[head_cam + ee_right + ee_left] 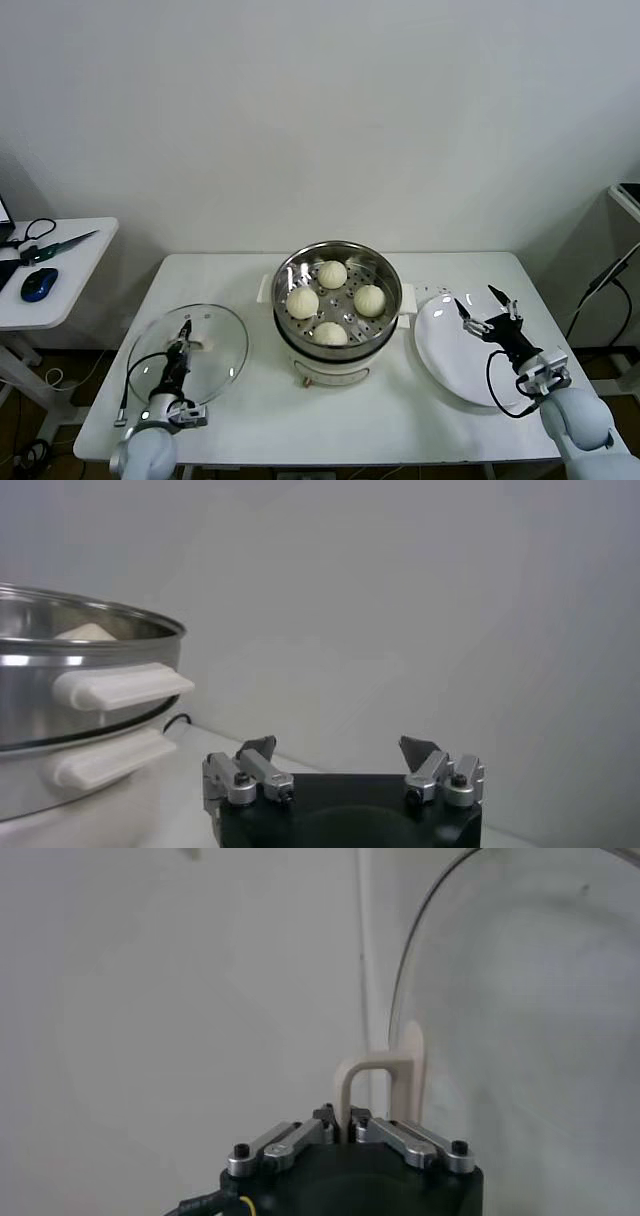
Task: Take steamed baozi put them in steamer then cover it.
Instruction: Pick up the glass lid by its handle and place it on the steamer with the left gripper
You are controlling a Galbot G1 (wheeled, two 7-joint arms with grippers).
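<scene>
Already, four baozi [331, 302] are seated in the steamer [385, 275]. The glass lid [215, 365] is pinched at its handle [375, 1083] by the left gripper [342, 1123]; covering remains. The right gripper [340, 752] is held open over the plate [445, 360].

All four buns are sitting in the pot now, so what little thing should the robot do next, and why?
Probably lift the cover straight up off the table. The left gripper is shut on the cover's cream handle, all four steamed baozi sit in the steamer, and the steamer is uncovered. The right gripper hangs open over the white plate.
</scene>
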